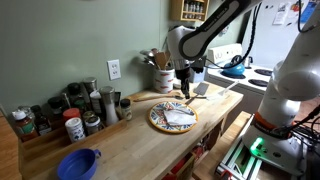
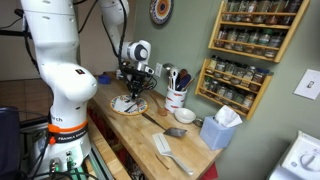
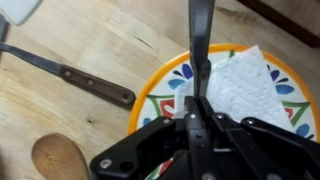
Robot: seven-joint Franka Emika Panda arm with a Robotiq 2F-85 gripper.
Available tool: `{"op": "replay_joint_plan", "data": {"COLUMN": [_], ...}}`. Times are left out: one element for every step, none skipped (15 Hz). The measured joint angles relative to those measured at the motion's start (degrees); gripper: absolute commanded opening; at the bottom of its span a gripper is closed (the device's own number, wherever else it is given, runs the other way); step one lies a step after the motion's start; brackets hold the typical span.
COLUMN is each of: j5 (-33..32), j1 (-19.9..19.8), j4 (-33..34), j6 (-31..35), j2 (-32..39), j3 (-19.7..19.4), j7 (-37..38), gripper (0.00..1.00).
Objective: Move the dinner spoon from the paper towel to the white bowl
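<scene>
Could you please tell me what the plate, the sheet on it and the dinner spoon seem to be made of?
The plate: probably glazed ceramic, glossy with painted yellow and blue pattern. The paper towel: soft white paper, faintly embossed, rumpled. The dinner spoon: likely metal, thin grey handle with dull sheen.

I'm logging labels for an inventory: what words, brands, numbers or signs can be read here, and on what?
No text can be read in any view.
Counter jars: labels too small and blurred.
Rack jars: labels too small.
Spoon in the gripper: no marking shows.
Plate: painted pattern only, no text.
</scene>
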Motion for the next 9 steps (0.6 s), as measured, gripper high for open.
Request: {"op": "replay_joint_plan", "data": {"j5": [-2.1, -4.6, -7.2, -9.6, -12.0, -14.4, -16.5, -18.0, -18.2], "j1": [-1.0, -1.9, -2.9, -3.9, -4.8, -5.7, -6.6, -7.5, -7.9], "j4": [0.5, 0.8, 1.1, 1.2, 1.3, 1.4, 1.4, 1.3, 1.4], "j6": [-2.7, -4.4, -5.4, -5.7, -5.7, -5.5, -4.9, -3.9, -3.7], "j2": [-1.4, -2.6, -3.7, -4.6, -5.5, -6.1, -6.6, -6.9, -6.9], "j3": [-0.7, -1.3, -1.9, -2.5, -3.2, -3.8, -4.4, -5.1, -5.6], "j7": [-0.4, -0.6, -0.6, -0.7, -0.7, -0.7, -0.7, -0.8, -0.9], "gripper": [0.02, 0.02, 0.02, 0.02, 0.02, 0.02, 0.02, 0.07, 0.07]}}
